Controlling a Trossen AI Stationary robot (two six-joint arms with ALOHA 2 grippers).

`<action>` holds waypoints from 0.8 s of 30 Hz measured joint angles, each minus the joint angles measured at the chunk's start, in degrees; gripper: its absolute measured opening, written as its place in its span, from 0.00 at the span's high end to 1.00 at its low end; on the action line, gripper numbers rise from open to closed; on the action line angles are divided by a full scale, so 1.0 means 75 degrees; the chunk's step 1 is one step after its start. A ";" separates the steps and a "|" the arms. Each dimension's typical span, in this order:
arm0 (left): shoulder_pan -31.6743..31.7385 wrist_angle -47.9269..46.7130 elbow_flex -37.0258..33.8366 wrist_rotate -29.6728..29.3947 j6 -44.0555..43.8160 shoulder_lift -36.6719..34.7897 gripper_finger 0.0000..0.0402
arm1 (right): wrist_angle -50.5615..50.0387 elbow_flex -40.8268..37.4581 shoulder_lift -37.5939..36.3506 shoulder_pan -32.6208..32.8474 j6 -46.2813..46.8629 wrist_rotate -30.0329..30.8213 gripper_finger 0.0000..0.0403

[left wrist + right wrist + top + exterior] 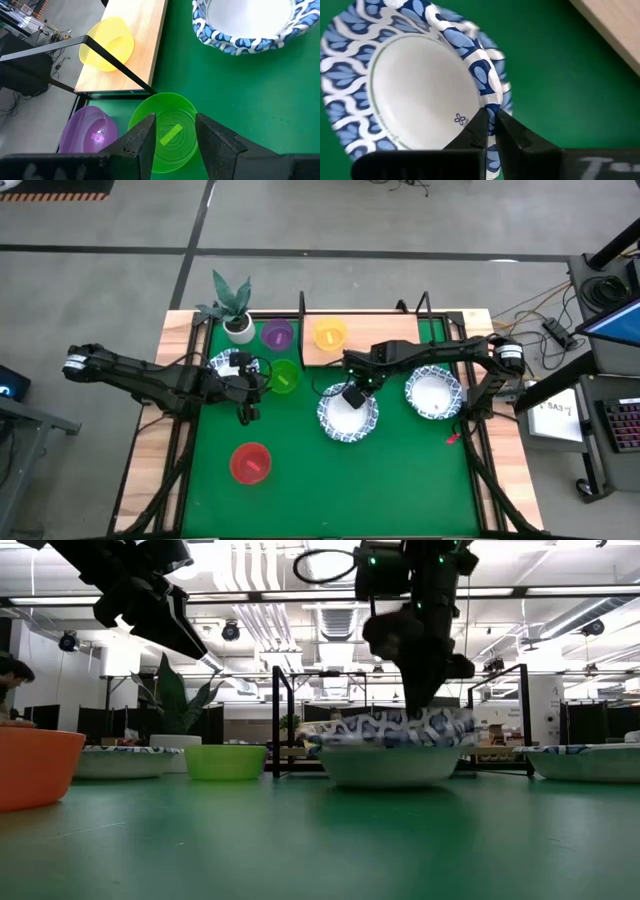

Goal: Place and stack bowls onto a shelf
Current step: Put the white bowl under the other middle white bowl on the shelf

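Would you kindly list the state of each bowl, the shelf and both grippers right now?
Right gripper: shut on the middle patterned bowl's rim.
Left gripper: open, empty, above the green bowl.
Yellow bowl: upright on the shelf.
Purple bowl: on the mat.
Red bowl: on the mat.
Right patterned bowl: upright, untouched.
Left patterned bowl: partly hidden.

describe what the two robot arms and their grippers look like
Both arms are dark, slim and jointed, built of black links. The left arm has a pale band at its outer end, as does the right arm. Each ends in two flat, tapering black fingers: left gripper, right gripper. A green light glows on the right arm.
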 joint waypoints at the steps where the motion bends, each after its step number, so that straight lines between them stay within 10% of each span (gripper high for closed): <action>1: 0.0000 -0.0001 0.0000 0.0000 0.0000 0.0000 0.70 | -0.0056 0.0081 -0.0006 -0.0001 0.0014 -0.0217 0.97; 17: 0.0000 -0.0010 0.0000 0.0001 -0.0054 0.0000 0.70 | 0.0427 0.0777 -0.0532 0.0432 -0.0228 -0.2616 0.97; 24: 0.0000 -0.0175 -0.0003 0.0000 -0.0169 0.0000 0.70 | -0.0853 0.0313 -0.0785 0.1916 0.0538 -0.3088 0.97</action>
